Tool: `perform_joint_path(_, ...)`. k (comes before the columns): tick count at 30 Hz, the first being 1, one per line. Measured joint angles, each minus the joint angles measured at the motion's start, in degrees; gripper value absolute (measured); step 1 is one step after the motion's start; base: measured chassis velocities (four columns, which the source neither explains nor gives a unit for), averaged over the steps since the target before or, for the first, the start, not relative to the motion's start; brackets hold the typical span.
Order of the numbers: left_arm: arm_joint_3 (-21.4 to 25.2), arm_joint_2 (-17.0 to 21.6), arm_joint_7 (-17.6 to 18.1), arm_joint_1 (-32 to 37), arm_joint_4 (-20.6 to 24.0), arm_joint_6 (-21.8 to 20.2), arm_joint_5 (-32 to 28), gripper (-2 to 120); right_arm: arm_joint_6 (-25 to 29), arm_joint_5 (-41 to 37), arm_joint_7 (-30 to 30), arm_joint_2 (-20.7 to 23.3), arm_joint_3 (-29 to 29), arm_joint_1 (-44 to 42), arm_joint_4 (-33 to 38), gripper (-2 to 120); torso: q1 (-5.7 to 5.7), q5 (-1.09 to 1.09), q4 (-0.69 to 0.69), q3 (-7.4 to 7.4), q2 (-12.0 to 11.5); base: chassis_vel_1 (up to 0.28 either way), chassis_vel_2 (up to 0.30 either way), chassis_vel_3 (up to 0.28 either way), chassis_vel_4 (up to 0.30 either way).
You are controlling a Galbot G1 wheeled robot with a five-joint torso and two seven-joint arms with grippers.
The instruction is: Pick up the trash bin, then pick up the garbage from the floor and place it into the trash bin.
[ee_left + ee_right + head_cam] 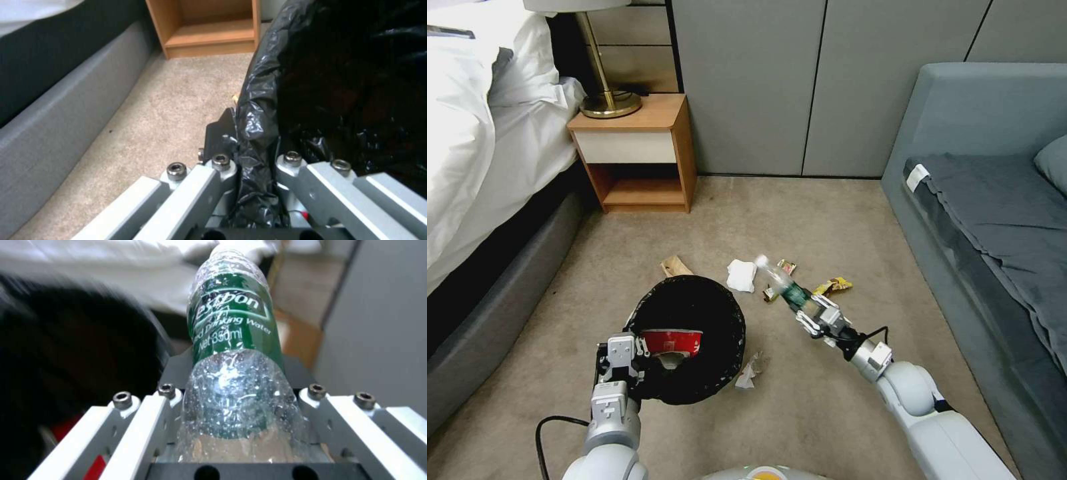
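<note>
Beside trash bin (690, 337), bottle (778, 280) cap pointing away

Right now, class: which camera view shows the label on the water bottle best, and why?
The right wrist view: the bottle is held in the right claw, and its green label is readable. The head view shows the bottle small. The left wrist view shows bin liner.
</note>
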State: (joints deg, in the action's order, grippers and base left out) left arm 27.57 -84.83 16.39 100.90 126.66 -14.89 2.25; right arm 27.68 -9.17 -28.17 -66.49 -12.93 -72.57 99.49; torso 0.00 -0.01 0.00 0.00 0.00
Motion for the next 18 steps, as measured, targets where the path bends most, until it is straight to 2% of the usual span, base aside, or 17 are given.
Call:
perform_joint_path(3, -0.2, 0.2, 0.0, -0.1, -0.1, 0.0, -0.1, 2, -0.1, 1.0, 0.6, 0.6, 3.3, -1.9, 4.6, 29, 0.0, 0.0, 0.0, 0.0, 0.0, 0.0, 0.0, 0.0, 0.0)
perform_joint_path(8, -0.4, 0.2, 0.0, -0.2, -0.1, 0.0, -0.1, 2, -0.1, 2.7, 1.7, 0.9, 6.8, -2.4, 5.3, 29, 0.0, 0.0, 0.0, 0.0, 0.0, 0.0, 0.0, 0.0, 0.0)
perform_joint_path(18, -0.8, -0.2, 0.0, 0.0, -0.3, 0.1, 0.3, 2, 0.1, 6.1, 4.3, -1.7, 11.0, 0.2, -2.6, 29, 0.0, 0.01, 0.0, 0.0, 0.0, 0.0, 0.0, 0.0, 0.0)
